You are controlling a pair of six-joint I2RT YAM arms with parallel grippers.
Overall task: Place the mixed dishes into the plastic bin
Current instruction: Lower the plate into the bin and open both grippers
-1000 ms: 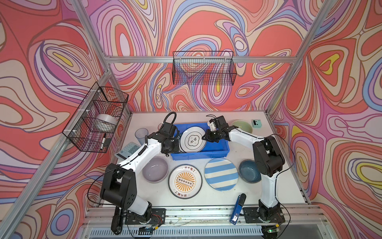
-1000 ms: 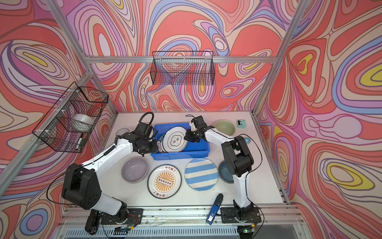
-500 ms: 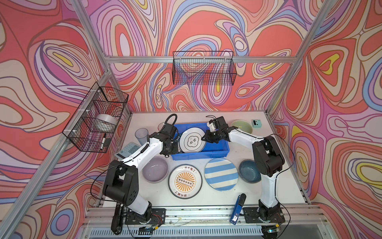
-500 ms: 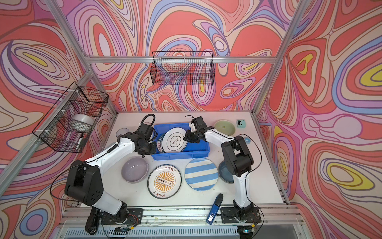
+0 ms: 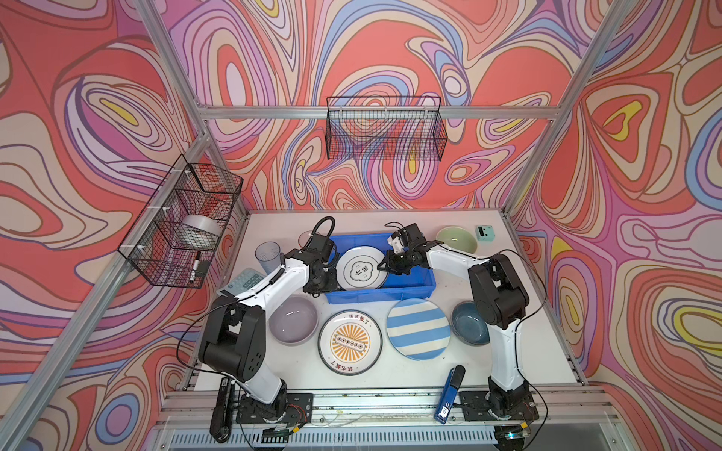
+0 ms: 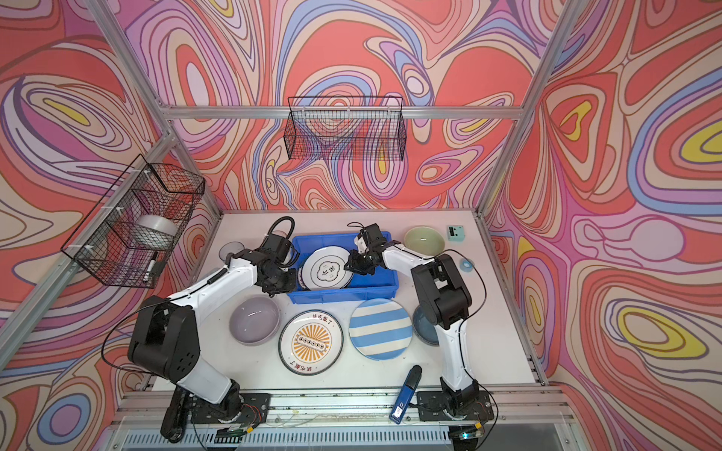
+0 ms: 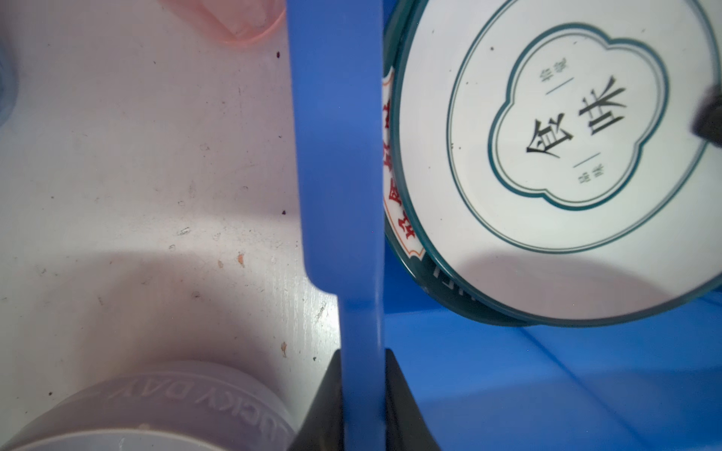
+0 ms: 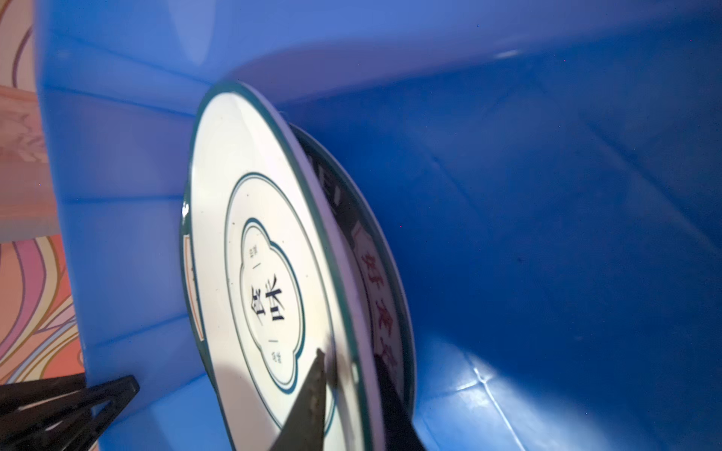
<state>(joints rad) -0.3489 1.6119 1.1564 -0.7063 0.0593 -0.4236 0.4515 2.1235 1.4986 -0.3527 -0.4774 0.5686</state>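
Note:
The plastic bin (image 5: 381,295) (image 6: 344,295) stands at the table's back middle. My left gripper (image 7: 362,351) (image 5: 326,279) is shut on its left wall (image 7: 336,156). A white teal-rimmed plate (image 5: 361,269) (image 8: 250,234) leans tilted inside on a red-lettered plate (image 8: 385,296). My right gripper (image 8: 353,363) (image 5: 385,265) straddles the white plate's rim, jaws slightly apart. On the table lie a lavender bowl (image 5: 293,320), sunburst plate (image 5: 349,343), striped plate (image 5: 417,328), dark blue bowl (image 5: 470,323), green bowl (image 5: 456,239), grey-blue cup (image 5: 268,255) and pink cup (image 7: 242,19).
A calculator (image 5: 244,281) lies left of the bin, a small teal box (image 5: 485,233) at the back right, a tape roll (image 6: 466,264) by the right edge. A blue-black tool (image 5: 449,394) lies at the front. Wire baskets (image 5: 385,129) (image 5: 183,222) hang on the walls.
My left gripper has shifted onto the bin's left wall and closed on it. The right gripper's jaws have loosened around the white plate's rim.

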